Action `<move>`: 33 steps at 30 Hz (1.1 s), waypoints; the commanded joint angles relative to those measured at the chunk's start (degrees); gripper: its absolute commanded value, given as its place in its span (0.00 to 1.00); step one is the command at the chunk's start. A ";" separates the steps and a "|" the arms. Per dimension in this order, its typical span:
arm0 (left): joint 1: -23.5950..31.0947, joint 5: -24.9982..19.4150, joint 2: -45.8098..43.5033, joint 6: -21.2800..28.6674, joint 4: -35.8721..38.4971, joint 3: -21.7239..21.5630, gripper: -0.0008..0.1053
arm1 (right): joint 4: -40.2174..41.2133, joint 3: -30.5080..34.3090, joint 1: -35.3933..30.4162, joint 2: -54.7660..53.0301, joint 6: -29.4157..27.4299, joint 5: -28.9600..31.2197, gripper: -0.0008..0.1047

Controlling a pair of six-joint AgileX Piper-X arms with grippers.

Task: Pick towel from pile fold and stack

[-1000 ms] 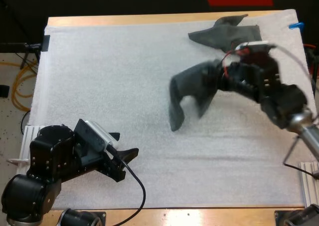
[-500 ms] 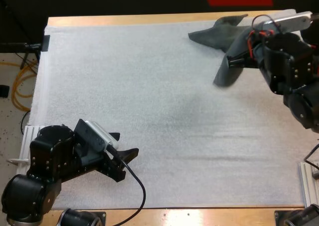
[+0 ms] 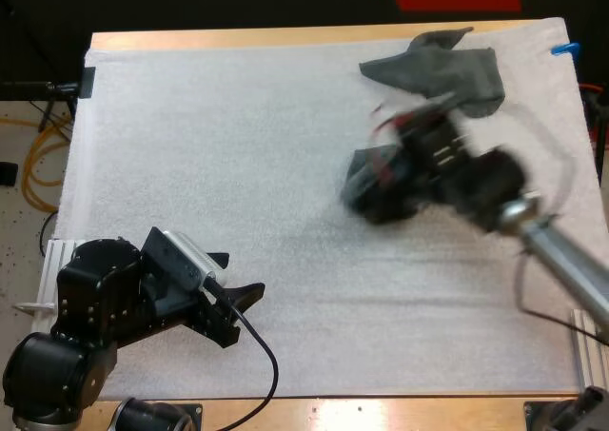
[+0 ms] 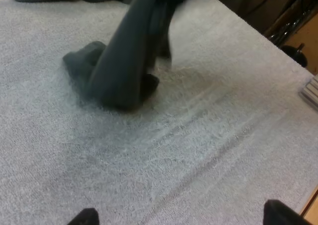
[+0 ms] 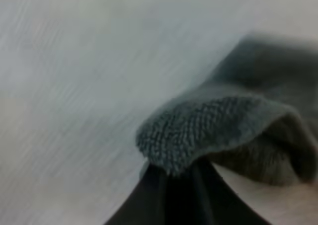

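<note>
My left arm sits folded low at the near left corner of the desk (image 3: 285, 37), its left claw (image 3: 238, 277) pointing out over the white mat (image 3: 238, 136) toward the middle, the two black fingers standing apart with nothing between them. My right arm comes in from the right edge and stretches across the right half of the mat, bent down so that the right claw (image 5: 171, 183) hangs right of the mat's middle, fingers pressed together on a fold of a dark grey-green towel (image 4: 119, 71). From the left wrist, that towel hangs from the grip as a long drape and its lower end touches the mat, bunched a little where it lands. At the far right corner of the mat lies a crumpled heap of the same cloth (image 3: 442, 69), apart from the held towel. By count: two arms, two claws, one towel in the grip and one crumpled heap; how many towels make up the heap cannot be told.
</note>
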 commanded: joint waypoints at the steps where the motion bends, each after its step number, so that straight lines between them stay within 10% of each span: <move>1: -0.21 0.44 0.01 0.28 0.25 -0.41 0.60 | -1.01 0.69 3.21 1.33 0.78 -2.77 0.01; 17: -0.21 0.44 0.01 0.28 0.24 -0.41 0.60 | 4.24 1.26 22.51 3.88 7.33 -2.98 0.03; 25: -0.21 0.23 0.01 0.66 1.91 -0.41 0.60 | 6.54 1.26 22.23 3.05 4.90 -4.40 0.77; 33: -0.21 -0.58 -2.76 2.32 9.64 -0.41 0.60 | 8.88 1.26 17.95 -1.39 4.54 5.71 0.63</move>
